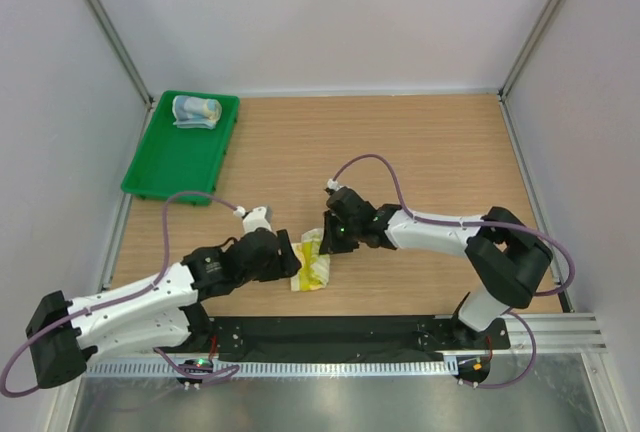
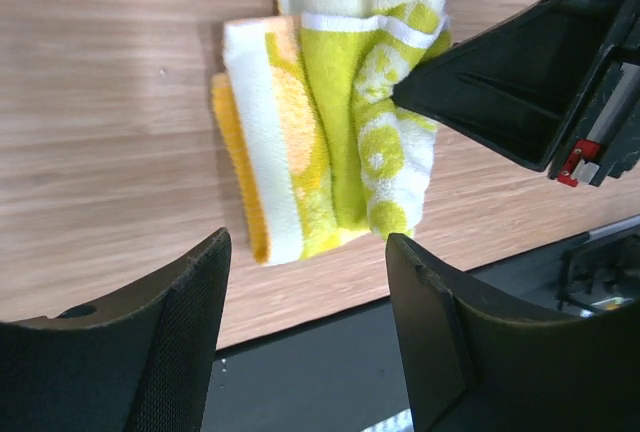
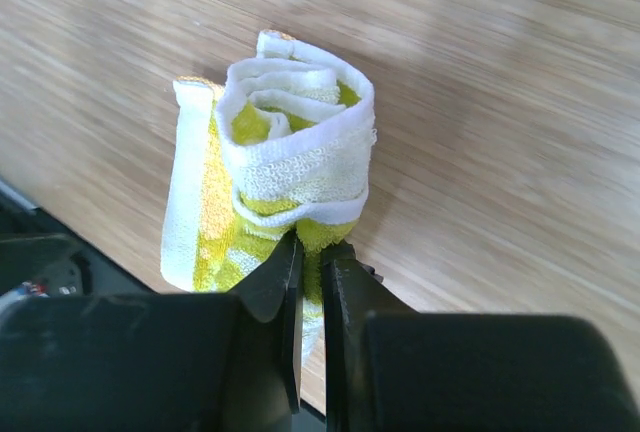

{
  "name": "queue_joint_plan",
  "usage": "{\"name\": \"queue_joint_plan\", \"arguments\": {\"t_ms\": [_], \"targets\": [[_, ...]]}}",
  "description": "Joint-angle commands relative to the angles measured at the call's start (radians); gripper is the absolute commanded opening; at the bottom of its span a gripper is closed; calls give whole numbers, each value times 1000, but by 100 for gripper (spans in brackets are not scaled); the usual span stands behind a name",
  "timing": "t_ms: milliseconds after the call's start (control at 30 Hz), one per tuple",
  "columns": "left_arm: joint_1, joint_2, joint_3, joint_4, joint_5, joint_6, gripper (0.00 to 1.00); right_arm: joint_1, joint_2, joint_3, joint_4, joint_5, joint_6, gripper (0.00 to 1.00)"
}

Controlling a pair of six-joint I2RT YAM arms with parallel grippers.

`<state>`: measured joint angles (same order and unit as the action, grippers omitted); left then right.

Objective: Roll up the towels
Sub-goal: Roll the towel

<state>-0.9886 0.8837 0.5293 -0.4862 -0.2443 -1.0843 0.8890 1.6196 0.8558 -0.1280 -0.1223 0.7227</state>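
Right gripper pinches the soft, limp yellow-green towel on its right side; left gripper gapes empty. Roll seemingly loose: grip across layers.

A green plastic tray sits on the wooden worktop, well beyond the left tool and off to its left. A black strip edges the worktop just behind that tool.

No words or numbers to read anywhere, yellow-green towel shows only spots and stripes, rolled towel in the far left green tray too small to read
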Motion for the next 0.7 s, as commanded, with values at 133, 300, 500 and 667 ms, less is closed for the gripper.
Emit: {"name": "queue_joint_plan", "arguments": {"t_ms": [133,300,500,667], "targets": [[-97,148,80,-26,-181,123,66,79,-47,195,-421,262,-57,1],[-99,189,9,130,-132,75,65,154,48,302,-556,365,-59,1],[-101,136,-72,287,-136,86,65,218,164,400,-634,437,-40,1],[-101,222,-64,288,-144,103,61,255,223,480,-693,484,-22,1]]}}
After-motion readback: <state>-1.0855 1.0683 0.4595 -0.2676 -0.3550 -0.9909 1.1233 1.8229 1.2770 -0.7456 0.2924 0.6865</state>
